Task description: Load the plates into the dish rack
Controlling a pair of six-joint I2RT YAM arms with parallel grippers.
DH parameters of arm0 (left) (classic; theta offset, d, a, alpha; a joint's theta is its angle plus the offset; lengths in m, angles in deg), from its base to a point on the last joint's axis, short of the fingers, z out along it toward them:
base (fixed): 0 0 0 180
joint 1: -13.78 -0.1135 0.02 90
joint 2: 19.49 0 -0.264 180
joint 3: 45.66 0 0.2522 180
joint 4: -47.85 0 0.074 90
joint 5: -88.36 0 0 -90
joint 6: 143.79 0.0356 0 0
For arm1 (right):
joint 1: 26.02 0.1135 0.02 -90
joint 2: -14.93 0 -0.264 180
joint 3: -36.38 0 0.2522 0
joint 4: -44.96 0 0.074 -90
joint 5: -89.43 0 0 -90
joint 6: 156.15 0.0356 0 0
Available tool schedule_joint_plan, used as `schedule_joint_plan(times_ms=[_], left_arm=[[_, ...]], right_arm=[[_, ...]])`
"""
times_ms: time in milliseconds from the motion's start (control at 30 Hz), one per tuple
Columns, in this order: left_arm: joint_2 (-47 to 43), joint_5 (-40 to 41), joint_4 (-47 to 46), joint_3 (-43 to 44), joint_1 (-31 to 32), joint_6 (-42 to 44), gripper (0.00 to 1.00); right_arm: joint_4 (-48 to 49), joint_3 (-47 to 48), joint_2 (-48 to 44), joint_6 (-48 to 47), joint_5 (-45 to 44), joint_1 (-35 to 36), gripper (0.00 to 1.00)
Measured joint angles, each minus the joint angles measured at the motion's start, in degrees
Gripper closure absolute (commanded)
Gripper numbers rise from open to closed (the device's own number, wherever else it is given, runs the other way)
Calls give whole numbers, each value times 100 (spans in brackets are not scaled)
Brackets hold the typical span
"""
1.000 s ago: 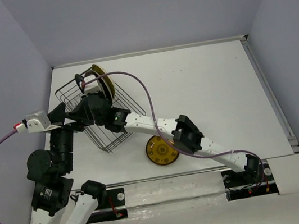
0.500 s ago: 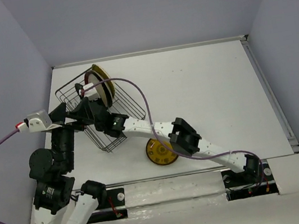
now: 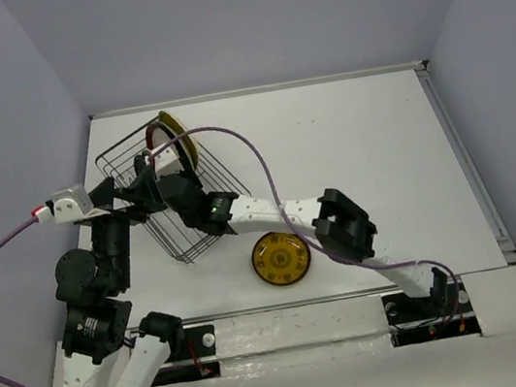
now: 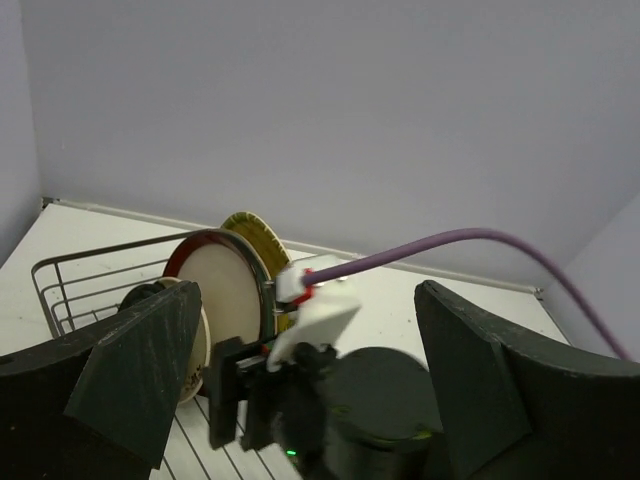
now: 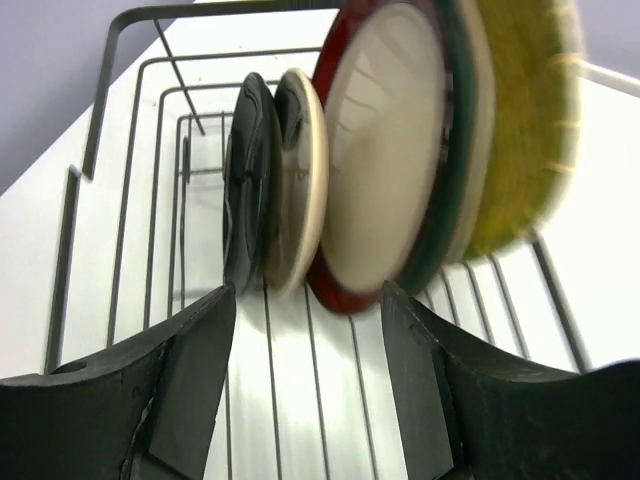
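**Dish rack** (image 3: 184,246): stands in the 10 o'clock quarter of the table (image 3: 357,138).

**Contents:** five dishes on edge. In the right wrist view they run from 9 to 3 o'clock:
- black plate (image 5: 246,190)
- cream plate with dark patches (image 5: 298,180)
- red-rimmed cream plate (image 5: 385,160)
- dark teal plate (image 5: 468,130)
- yellow ribbed plate (image 5: 525,120)

**Outstanding:** yellow patterned plate (image 3: 280,258), lying flat on the table at 4 o'clock of the rack.

**Right pincer** (image 5: 310,320): jaws apart with nothing between them, well above the rack floor and facing the stack.

**Left pincer** (image 4: 300,370): wide and empty, at the rack's 9 o'clock side.

**Step judged:** parting from the black plate and clearing the rack.

**Handling:**
- Draw straight back above the rack floor, level, with the jaws apart.
- Any brush on the black plate's rim could topple the row.

**Not determinable:**
- The teal plate shows only as a thin edge.
- The ribbed plate is blurred.
- The divider prongs under the dishes are hidden.
- Overhead, the right pincer is masked by its own wrist.
- Whether the left pincer touches the wire cannot be told.
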Motion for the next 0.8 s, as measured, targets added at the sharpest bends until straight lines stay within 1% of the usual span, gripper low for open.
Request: schedule_joint_plan(times_ms=[67, 100, 167, 200, 233, 267, 333, 367, 433, 500, 600, 700, 800], left_arm=[[22, -24, 0, 0, -28, -2, 1], [44, -59, -2, 0, -35, -4, 1], [96, -146, -9, 0, -37, -17, 1], [118, -195, -22, 0, -37, -24, 1], [164, -264, -31, -2, -39, -39, 1], [197, -367, -39, -2, -44, -48, 1], [280, -540, -42, -2, -48, -81, 1], [321, -651, -42, -2, -61, -98, 1], [422, -870, -48, -2, -72, -151, 1], [503, -1019, -59, -2, -79, -175, 1], [595, -1191, -79, -2, -87, -208, 1], [669, -1320, -81, -2, -107, -238, 1], [699, -1416, -79, -2, -107, -247, 1]], right_arm=[[9, -881, -804, 116, 205, 9, 35], [-2, -1794, -1788, 271, 396, 2, 35], [66, -2201, -2258, 387, 595, -17, 35], [354, -2964, -2931, 555, 970, -66, 35], [374, -3840, -3674, 807, 1255, -142, 35], [350, -4800, -4542, 1110, 1613, -295, 34], [297, -6085, -5696, 1668, 2256, -817, 33], [332, -6736, -6177, 1932, 2544, -1145, 32], [52, -7908, -6907, 2472, 2889, -1825, 25], [-417, -8782, -7342, 2918, 3169, -2131, 22], [-1069, -9578, -7707, 3440, 3692, -2111, 22], [-1220, -9796, -7753, 3860, 4041, -2087, 26], [-1054, -9838, -7567, 4074, 4360, -2092, 31]])
